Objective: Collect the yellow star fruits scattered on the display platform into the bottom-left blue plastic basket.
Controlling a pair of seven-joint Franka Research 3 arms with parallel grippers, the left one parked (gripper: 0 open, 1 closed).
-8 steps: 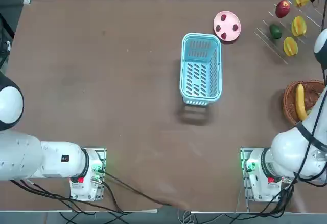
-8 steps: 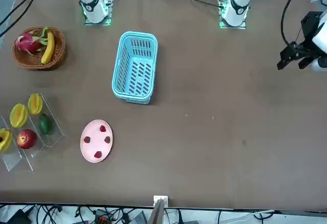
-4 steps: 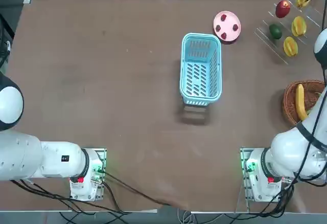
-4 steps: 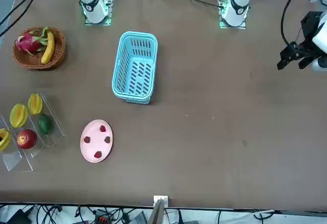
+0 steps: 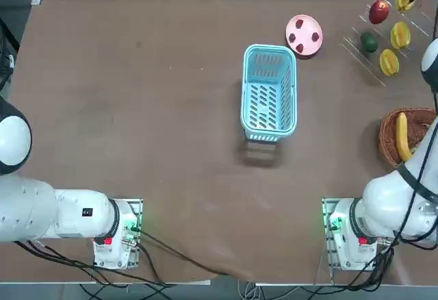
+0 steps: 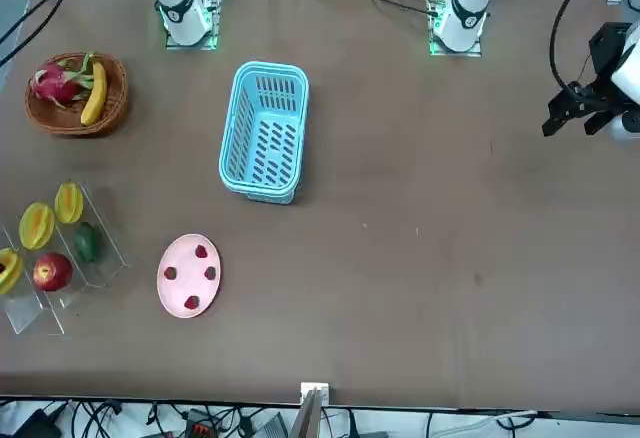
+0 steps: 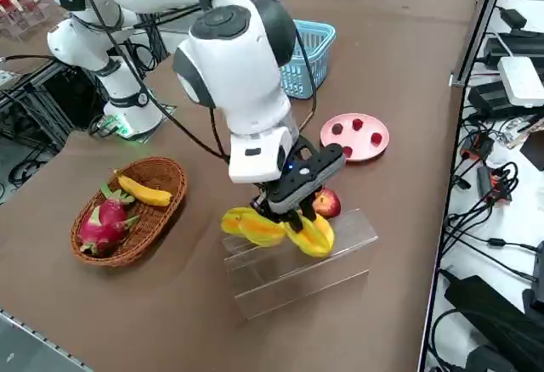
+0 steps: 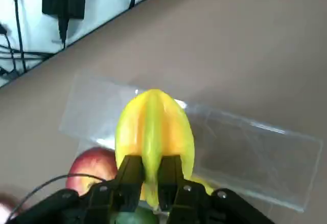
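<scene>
My right gripper (image 8: 150, 166) is shut on a yellow star fruit (image 8: 153, 127) over the clear display platform (image 8: 245, 152). In the right side view the gripper (image 7: 285, 212) reaches down onto the platform (image 7: 297, 280), with yellow fruit on either side of its fingers. From the front, three star fruits show on the rack: one at the picture's left edge (image 6: 8, 270) and two more (image 6: 36, 225) (image 6: 68, 202). The blue plastic basket (image 5: 268, 92) stands mid-table, with nothing in it.
A red apple (image 6: 50, 272) and a green fruit (image 6: 87, 243) share the rack. A pink plate (image 5: 304, 35) with small red pieces lies between rack and basket. A brown wicker basket (image 5: 404, 135) holds a banana and a dragon fruit.
The gripper has shut on the star fruit at the rack's far end. That fruit shifted only slightly; everything else stayed put.
</scene>
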